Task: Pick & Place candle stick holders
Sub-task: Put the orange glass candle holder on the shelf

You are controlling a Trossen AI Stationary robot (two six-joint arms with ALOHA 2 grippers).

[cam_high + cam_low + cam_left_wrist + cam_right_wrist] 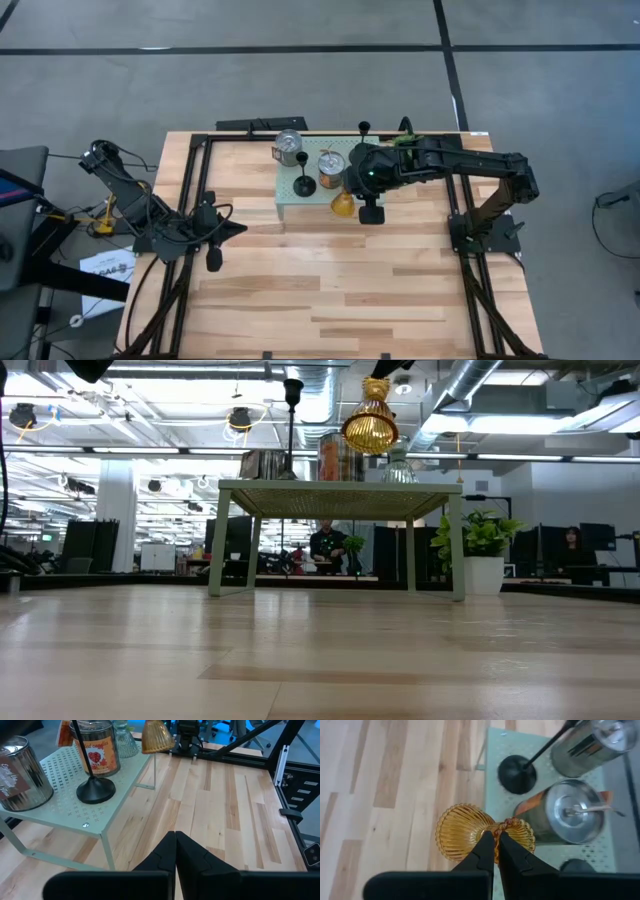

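Note:
A pale green perforated stand [283,198] bears two silvery cups [288,148] [331,165], a slim black stemmed holder [304,185] on its round base, and a clear glass holder [125,740]. A second black stem [365,130] rises at the stand's far right, its base hidden by my right arm. My right gripper [495,845] is shut on the amber glass holder [343,204] by the stand's near right corner, higher than the stand's top [340,488]. My left gripper [238,228] is shut and empty at the table's left. My right gripper pinches the amber holder's narrow waist [496,826] between its two fingers, between the wide ribbed end [457,832] and the smaller end [521,834]. The fingers come from above and lie across the holder. The holder is lifted clear and tilted, its wide end [371,428] lower.
A small green potted plant [480,550] stands beyond the stand's right side. Black frame rails [190,180] [455,215] run along the table's left and right. Bare wood [330,280] lies on the near side of the stand. A person [325,545] shows in the room behind.

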